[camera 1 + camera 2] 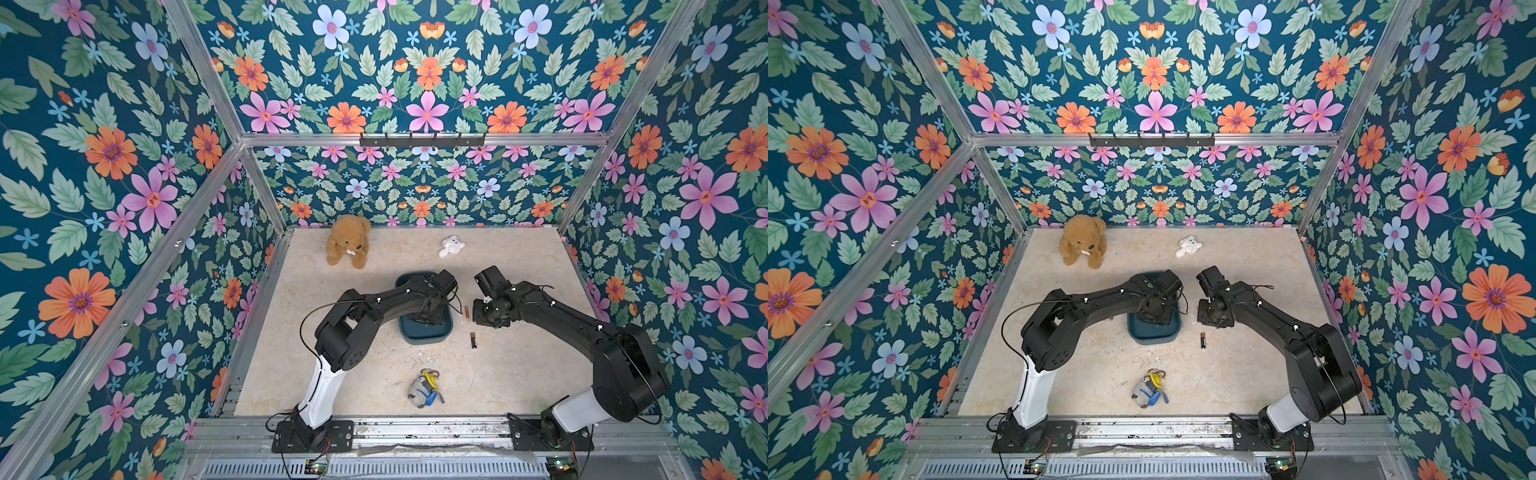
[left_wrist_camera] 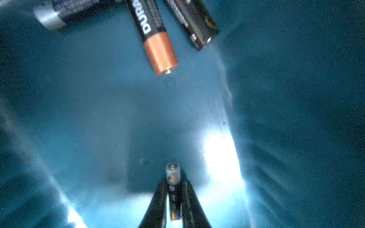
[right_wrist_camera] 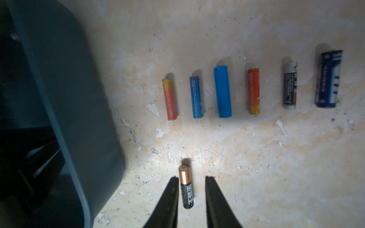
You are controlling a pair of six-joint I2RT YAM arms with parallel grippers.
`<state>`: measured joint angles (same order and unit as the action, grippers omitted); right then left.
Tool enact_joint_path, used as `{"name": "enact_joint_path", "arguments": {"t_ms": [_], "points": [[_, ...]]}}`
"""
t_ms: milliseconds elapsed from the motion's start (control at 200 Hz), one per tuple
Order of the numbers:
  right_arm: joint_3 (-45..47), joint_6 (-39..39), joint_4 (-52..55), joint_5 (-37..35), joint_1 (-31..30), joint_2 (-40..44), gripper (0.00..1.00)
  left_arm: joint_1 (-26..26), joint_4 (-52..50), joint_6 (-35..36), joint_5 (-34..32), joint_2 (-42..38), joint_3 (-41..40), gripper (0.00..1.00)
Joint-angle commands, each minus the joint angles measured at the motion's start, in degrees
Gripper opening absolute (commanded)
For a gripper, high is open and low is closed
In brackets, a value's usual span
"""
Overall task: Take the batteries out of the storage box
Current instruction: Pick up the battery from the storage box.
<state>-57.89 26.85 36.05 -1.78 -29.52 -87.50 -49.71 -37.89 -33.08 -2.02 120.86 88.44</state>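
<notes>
A: Looking inside the storage box [image 2: 83, 110], what do the batteries look like?

B: Slim cylinders on a glossy teal floor. Three loose batteries [image 2: 158, 49] lie together, the middle one copper-ended and the outer two mostly black. All three are cut off by the frame edge.

A: And the left gripper [image 2: 175, 182]?

B: Pinched tight on a slim silver-capped battery [image 2: 172, 172], whose end pokes out past the fingertips, inside the box.

A: Outside the box?

B: Six coloured batteries [image 3: 222, 91] lie in a row on the table [image 3: 256, 167]. The right gripper [image 3: 192, 178] stands parted and holds nothing. A black-and-copper battery [image 3: 185, 189] lies on the table between its fingers, closer to one.

A: From above?

B: In both top views the left arm [image 1: 386, 297] covers most of the box, and both sets of fingers are hidden.
</notes>
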Motion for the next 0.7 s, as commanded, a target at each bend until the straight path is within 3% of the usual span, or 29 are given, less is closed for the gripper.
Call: {"name": "enact_joint_path", "arguments": {"t_ms": [0, 695], "points": [[0.1, -0.6, 0.2, -0.5, 0.0, 0.2, 0.29, -0.1, -0.8, -0.8, 1.0, -0.1, 0.1, 0.18], [-1.4, -0.5, 0.4, -0.8, 0.0, -0.1, 0.29, 2.0, -2.8, -1.0, 2.0, -7.0, 2.2, 0.15]]}}
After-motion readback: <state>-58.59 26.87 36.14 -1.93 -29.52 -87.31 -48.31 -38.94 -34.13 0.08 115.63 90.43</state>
